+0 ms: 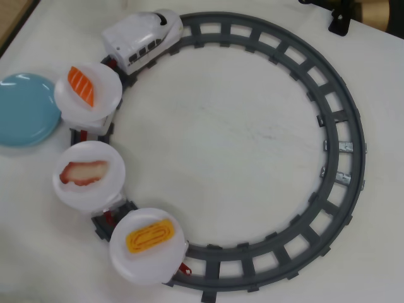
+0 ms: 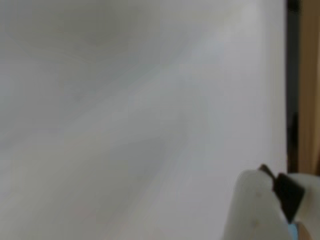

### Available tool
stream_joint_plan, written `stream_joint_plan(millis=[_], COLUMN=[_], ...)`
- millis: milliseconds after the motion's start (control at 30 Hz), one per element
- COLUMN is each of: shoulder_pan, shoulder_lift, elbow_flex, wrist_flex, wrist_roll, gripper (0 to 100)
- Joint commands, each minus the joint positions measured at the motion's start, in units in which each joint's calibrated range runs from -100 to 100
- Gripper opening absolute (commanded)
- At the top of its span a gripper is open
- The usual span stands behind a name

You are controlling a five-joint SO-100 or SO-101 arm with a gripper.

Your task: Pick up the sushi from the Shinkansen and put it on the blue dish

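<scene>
Sushi [image 1: 85, 172] lying long axis left-right on the Shinkansen [image 1: 142, 39] middle plate, just below the blue dish [image 1: 24, 108]; gripper grip unreadable (overhead misses it)

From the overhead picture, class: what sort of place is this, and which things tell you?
Probably a tabletop demo set up as toy conveyor-belt sushi: a white table, a grey circular track, and a Shinkansen pulling plates of toy sushi.
</scene>
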Motion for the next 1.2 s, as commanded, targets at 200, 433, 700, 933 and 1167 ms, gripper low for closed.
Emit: stream_joint_plan(millis=[200,433,700,933,1167], shoulder_pan=[24.7,41.6,50.3,50.3,50.2], shoulder_lift=[10.5,36.2,60.8,79.6,97.3], elbow_flex=[-30.5,-53.0,-71.6,-83.0,-98.6], wrist_flex=[-3.2,-2.6,9.5,12.7,13.2], wrist_roll=[5.7,5.6,5.5,5.5,5.1], gripper=[12,27,26,27,27])
